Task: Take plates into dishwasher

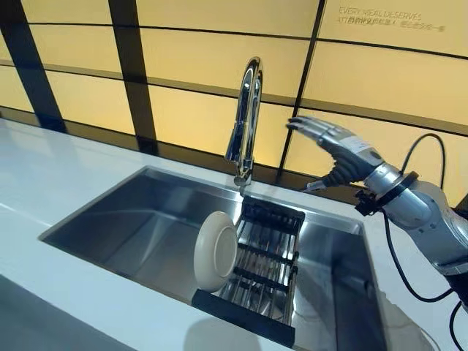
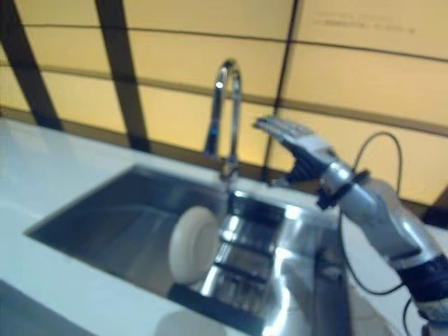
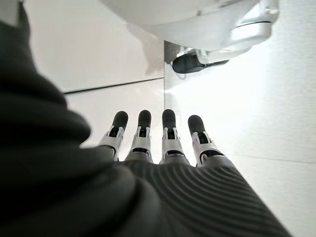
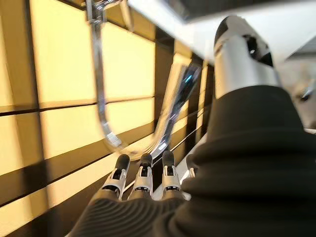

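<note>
My right hand (image 1: 344, 146) is raised above the back right corner of the sink, fingers straight and spread, holding nothing, level with the upper part of the tall chrome gooseneck tap (image 1: 245, 117) and a little to its right. My left hand (image 3: 163, 133) shows only in its own wrist view, fingers straight and empty, pointing at pale floor, so I leave it idle.

The thing I want, the round cream ceramic plate (image 1: 216, 251), stands on edge at the left end of the black slatted drying rack (image 1: 267, 256) inside the rectangular stainless steel sink (image 1: 131, 219), well below and forward of my right hand. I judge this the reach before the first pickup. To do it well I would bring the hand down and toward me, turn the palm to face the plate's rim, and close fingers and thumb over the top edge so it lifts straight up out of the slats.

The tap's spout hangs between the hand and the plate, so I would drop on the right of it, over the rack. The white countertop (image 1: 51, 175) surrounds the basin. No dishwasher shows in any view.
</note>
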